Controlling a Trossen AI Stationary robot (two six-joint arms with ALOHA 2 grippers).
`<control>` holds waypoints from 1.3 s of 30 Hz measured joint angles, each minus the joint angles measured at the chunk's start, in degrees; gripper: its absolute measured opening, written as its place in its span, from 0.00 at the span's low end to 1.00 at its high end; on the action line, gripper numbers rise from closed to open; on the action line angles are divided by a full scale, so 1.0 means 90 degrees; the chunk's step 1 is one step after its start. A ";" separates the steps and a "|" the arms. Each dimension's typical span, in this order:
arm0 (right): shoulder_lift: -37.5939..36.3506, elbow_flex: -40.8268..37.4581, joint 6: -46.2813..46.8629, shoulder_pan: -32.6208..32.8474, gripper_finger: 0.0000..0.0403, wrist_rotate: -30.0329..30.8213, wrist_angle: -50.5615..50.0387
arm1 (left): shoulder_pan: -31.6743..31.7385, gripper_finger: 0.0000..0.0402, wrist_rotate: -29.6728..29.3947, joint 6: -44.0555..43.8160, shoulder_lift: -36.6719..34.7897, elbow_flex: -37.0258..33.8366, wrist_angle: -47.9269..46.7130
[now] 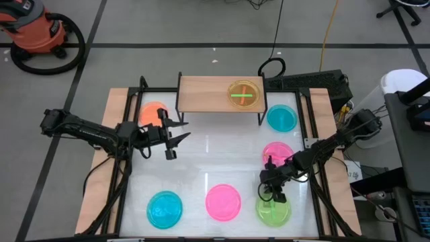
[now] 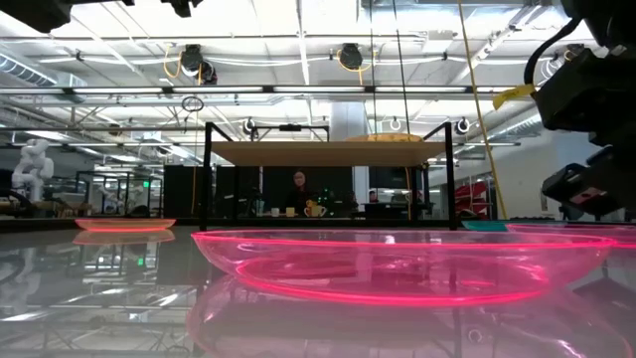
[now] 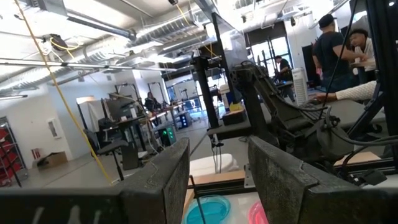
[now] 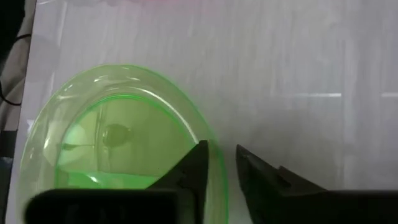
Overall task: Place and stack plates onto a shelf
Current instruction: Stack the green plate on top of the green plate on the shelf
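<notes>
The light-wood shelf [image 1: 215, 94] stands at the table's far side and carries an orange plate with a green stick and an orange stick crossed in it [image 1: 244, 94]. Loose on the white tabletop lie an orange plate [image 1: 152, 112], two blue plates [image 1: 281, 118] [image 1: 164, 208], two pink plates [image 1: 277, 153] [image 1: 223, 202] and a green plate [image 1: 273, 211]. My right gripper [image 1: 274, 195] [image 4: 222, 163] is open and low over the green plate's rim [image 4: 214, 149], one finger inside and one outside, with a gap showing. My left gripper [image 1: 172, 139] [image 3: 217, 168] hangs open beside the orange plate, holding nothing.
The shelf's black legs [image 1: 179, 101] stand close to my left gripper. The table's black frame rails [image 1: 312, 134] run along both sides. The near pink plate [image 2: 397, 264] fills the low view. People show in the room beyond. A vacuum [image 1: 37, 33] sits on the floor.
</notes>
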 joint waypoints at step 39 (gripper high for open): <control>-0.2658 -0.0007 -0.5081 -0.3498 0.00 0.3545 0.4971 | 0.0512 0.42 0.0066 -0.0716 0.0309 0.0000 0.0247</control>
